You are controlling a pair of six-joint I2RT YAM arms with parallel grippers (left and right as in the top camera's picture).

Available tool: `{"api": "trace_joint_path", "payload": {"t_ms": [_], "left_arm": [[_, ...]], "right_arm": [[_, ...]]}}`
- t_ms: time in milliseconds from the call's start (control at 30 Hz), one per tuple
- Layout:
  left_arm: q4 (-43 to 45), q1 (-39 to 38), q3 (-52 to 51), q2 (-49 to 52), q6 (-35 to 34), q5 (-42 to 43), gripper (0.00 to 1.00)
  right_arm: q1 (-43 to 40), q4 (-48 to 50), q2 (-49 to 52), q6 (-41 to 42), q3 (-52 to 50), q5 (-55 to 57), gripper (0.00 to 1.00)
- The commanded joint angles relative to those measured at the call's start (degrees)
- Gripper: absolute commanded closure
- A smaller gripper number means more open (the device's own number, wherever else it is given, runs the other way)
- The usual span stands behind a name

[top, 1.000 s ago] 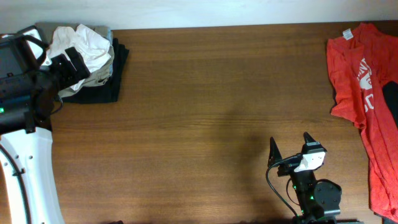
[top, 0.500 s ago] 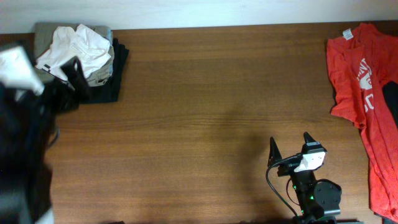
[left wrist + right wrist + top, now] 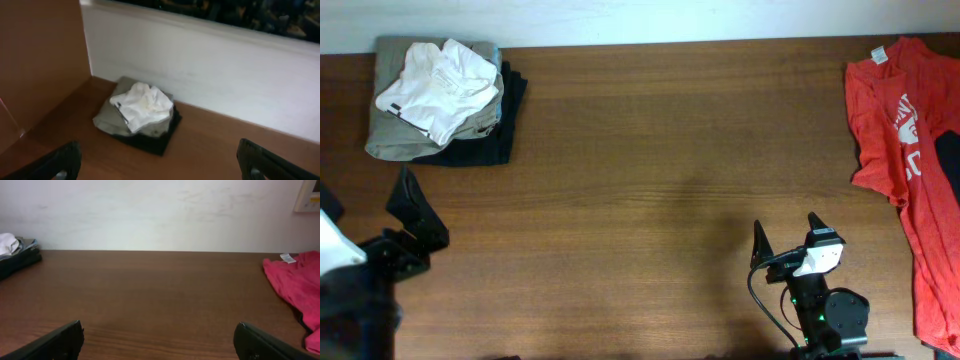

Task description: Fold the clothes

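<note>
Atop folded garments (image 3: 388,146) lies white T-shirt (image 3: 438,84), red T-shirt (image 3: 894,112) opposite; left end effector (image 3: 157,151), right end effector (image 3: 785,224) both spread.

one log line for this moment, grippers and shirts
white T-shirt: on folded pile, far-left corner | left gripper: open, empty | right gripper: open, empty | red T-shirt: right edge

One white T-shirt (image 3: 435,85), one khaki garment (image 3: 392,142), one black garment (image 3: 485,150), one red T-shirt (image 3: 888,130).
</note>
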Motion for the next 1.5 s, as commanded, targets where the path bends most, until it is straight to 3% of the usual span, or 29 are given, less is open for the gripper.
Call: {"api": "trace_joint_path", "payload": {"t_ms": [0, 67, 233, 633, 1000, 1467], "left_arm": [[0.26, -2.89, -11.21, -6.27, 0.94, -1.57, 0.01], [3.58, -3.37, -19.91, -10.36, 1.36, -1.75, 0.01], [22.05, -3.96, -46.18, -23.87, 5.57, 0.72, 0.01], [39.32, -3.96, -77.35, -43.80, 5.55, 2.84, 0.01], [55.25, -4.07, -89.29, -44.74, 5.55, 5.14, 0.01], [54.86, -4.04, -89.33, -44.74, 5.57, 5.46, 0.01]], "right_arm": [[-0.48, -0.26, -0.44, -0.42, -0.26, -0.31, 0.01], [-0.48, -0.26, -0.44, -0.42, -0.26, -0.31, 0.01], [-0.48, -0.26, -0.44, -0.42, -0.26, -0.31, 0.01], [-0.48, -0.26, -0.44, -0.42, -0.26, -0.31, 0.01], [-0.48, -0.26, -0.44, -0.42, -0.26, -0.31, 0.01], [-0.48, -0.26, -0.44, -0.42, -0.26, -0.31, 0.02]]}}
